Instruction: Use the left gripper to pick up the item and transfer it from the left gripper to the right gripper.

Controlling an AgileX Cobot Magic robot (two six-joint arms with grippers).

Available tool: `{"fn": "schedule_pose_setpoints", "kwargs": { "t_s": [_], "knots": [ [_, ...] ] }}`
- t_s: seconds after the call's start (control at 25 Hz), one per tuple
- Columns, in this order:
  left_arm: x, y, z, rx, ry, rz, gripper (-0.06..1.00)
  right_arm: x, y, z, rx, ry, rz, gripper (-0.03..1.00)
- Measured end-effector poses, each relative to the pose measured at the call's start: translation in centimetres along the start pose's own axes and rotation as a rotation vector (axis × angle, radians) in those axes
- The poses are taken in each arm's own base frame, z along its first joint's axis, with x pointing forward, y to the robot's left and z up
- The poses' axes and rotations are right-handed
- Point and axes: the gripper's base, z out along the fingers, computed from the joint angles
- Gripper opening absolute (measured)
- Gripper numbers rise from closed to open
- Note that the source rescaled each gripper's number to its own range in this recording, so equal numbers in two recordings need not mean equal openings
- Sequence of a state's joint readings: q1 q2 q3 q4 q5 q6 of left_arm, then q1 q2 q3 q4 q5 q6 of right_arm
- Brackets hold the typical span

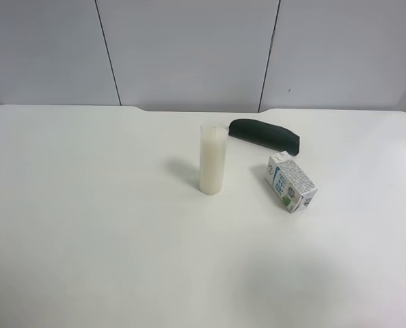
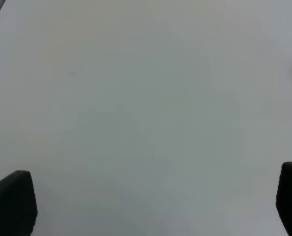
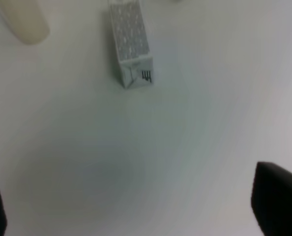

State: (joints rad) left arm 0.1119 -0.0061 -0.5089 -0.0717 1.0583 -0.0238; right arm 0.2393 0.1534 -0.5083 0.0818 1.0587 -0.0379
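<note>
The milk carton [image 1: 291, 182] lies on its side on the white table [image 1: 87, 225], right of centre in the exterior high view. It also shows in the right wrist view [image 3: 130, 46], ahead of the right gripper [image 3: 131, 206], whose two black fingertips [image 3: 276, 196] stand wide apart with nothing between them. The left gripper [image 2: 151, 201] is open too, its fingertips [image 2: 13, 199] at the frame's corners over bare table; the carton does not show in the left wrist view. Neither arm shows in the exterior high view.
A tall white cylinder [image 1: 212, 158] stands upright near the table's centre, left of the carton; its blurred base shows in the right wrist view [image 3: 23, 22]. A dark green oblong case [image 1: 265, 134] lies behind the carton. A grey panelled wall is behind the table.
</note>
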Motion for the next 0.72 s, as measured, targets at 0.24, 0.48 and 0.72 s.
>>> {"fn": "schedule_pose_setpoints", "kwargs": {
  "t_s": [0.24,0.48,0.72],
  "knots": [
    [0.0,0.0,0.0,0.0,0.0,0.0,0.99,1.2,0.0,-1.7,0.009,-0.132,-0.014,1.0],
    [0.0,0.0,0.0,0.0,0.0,0.0,0.99,1.4,0.0,-2.0,0.012,-0.152,-0.016,1.0],
    [0.0,0.0,0.0,0.0,0.0,0.0,0.99,1.4,0.0,-2.0,0.012,-0.152,-0.017,1.0]
  ]
}}
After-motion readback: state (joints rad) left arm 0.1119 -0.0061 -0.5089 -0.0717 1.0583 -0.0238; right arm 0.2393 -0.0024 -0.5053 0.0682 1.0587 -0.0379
